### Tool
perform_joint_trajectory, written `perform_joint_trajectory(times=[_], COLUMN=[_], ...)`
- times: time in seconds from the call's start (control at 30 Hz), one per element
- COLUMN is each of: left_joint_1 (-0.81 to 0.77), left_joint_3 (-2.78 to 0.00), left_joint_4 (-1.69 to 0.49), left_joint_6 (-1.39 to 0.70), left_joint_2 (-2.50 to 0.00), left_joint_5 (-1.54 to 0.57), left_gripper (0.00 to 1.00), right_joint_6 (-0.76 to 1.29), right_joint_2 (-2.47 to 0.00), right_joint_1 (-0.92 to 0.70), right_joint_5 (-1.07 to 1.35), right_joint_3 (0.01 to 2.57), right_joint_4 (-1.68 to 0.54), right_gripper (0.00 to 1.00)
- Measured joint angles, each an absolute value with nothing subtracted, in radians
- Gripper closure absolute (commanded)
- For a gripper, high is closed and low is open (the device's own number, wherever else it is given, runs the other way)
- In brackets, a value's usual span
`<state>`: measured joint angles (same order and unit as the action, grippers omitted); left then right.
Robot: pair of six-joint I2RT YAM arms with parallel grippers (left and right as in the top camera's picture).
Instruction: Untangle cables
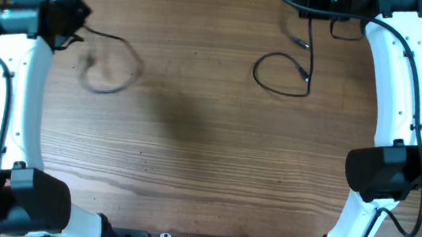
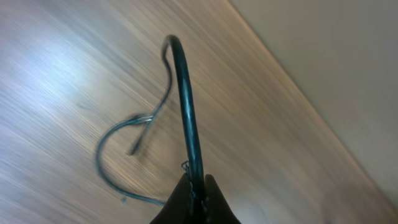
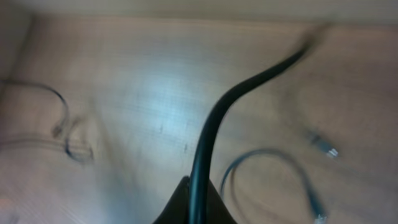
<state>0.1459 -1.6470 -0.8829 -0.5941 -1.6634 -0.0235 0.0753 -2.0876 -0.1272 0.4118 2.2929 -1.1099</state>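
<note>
**Two cords apart, each pinched partway along**

The left end effector (image 2: 194, 191) is clamped shut on the left cable (image 2: 186, 99), whose slack hangs in a loose loop above the far-left part of the tabletop (image 1: 206, 158). The right end effector (image 3: 198, 198) is closed tight on the right cable (image 3: 208, 130), looped by the far edge, right of centre. Both cords are thin, black and limp, and lie well apart. A hard pull could cinch a loop into a knot or slip a cord free.

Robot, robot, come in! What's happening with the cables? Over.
Left gripper shut on left cable. Right gripper shut on right cable. Cables apart, nothing lying between.
</note>
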Motion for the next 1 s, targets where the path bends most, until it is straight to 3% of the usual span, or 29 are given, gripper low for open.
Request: perform_joint_trajectory(times=[0.17, 0.5, 0.83, 0.87, 0.9, 0.93, 0.97, 1.0], left_joint_1=[0.035, -0.162, -0.252, -0.252, -0.252, -0.252, -0.252, -0.252], left_joint_3=[-1.647, -1.647, -1.647, -1.647, -1.647, -1.647, -1.647, -1.647], left_joint_4=[-0.928, -0.958, -0.939, -0.939, -0.938, -0.938, -0.938, -0.939], left_joint_6=[-0.58, -0.579, -0.577, -0.577, -0.577, -0.577, -0.577, -0.577], left_joint_2=[-1.664, -1.664, -1.664, -1.664, -1.664, -1.664, -1.664, -1.664], left_joint_5=[-0.183, -0.219, -0.215, -0.215, -0.214, -0.215, -0.215, -0.214], left_gripper=[0.96, 0.96, 0.96, 0.96, 0.96, 0.96, 0.96, 0.96], right_joint_6=[0.147, 0.269, 0.348, 0.347, 0.346, 0.334, 0.333, 0.33], right_joint_2=[-2.067, -1.971, -2.032, -2.061, -2.094, -2.131, -2.179, -2.205], right_joint_1=[-0.041, 0.226, 0.389, 0.39, 0.39, 0.388, 0.387, 0.387], right_joint_5=[0.3, -0.035, -0.154, -0.15, -0.138, -0.113, -0.084, -0.067], right_joint_3=[2.292, 2.292, 2.295, 2.295, 2.295, 2.295, 2.295, 2.295], right_joint_4=[-0.949, -0.663, -0.707, -0.726, -0.742, -0.758, -0.787, -0.811], right_gripper=[0.96, 0.96, 0.95, 0.85, 0.63, 0.19, 0.01, 0.0])
